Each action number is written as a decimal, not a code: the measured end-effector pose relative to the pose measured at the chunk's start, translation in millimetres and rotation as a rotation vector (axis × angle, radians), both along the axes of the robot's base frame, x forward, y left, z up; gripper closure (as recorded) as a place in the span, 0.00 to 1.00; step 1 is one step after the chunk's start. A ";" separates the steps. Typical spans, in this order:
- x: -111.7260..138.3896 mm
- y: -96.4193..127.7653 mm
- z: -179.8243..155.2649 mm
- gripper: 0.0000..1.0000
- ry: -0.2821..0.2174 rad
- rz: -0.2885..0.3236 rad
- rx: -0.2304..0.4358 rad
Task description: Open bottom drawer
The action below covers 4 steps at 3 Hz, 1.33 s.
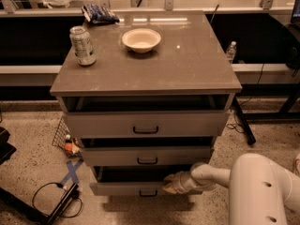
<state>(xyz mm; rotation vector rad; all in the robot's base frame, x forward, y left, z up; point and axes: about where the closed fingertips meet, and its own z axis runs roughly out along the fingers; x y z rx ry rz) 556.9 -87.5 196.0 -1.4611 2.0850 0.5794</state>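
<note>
The bottom drawer (122, 188) is the lowest of three grey-beige drawers in the cabinet, with a small black bar handle (148, 193). It stands pulled out a little, with a dark gap above its front. My gripper (169, 183) reaches in from the right on a white arm (262, 191) and rests at the top edge of the bottom drawer's front, right of the handle.
The middle drawer (147, 156) and top drawer (146, 124) also stand partly out. On the cabinet top are a soda can (83, 45), a white bowl (141, 40) and a blue packet (99, 13). Cables and blue tape (70, 173) lie on the floor at left.
</note>
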 end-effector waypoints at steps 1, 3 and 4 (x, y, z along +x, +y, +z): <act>-31.7 -4.9 -2.5 1.00 0.032 -0.005 0.009; -38.8 -5.3 -1.4 1.00 0.034 -0.001 0.016; -77.6 -6.8 2.4 1.00 0.033 0.031 0.065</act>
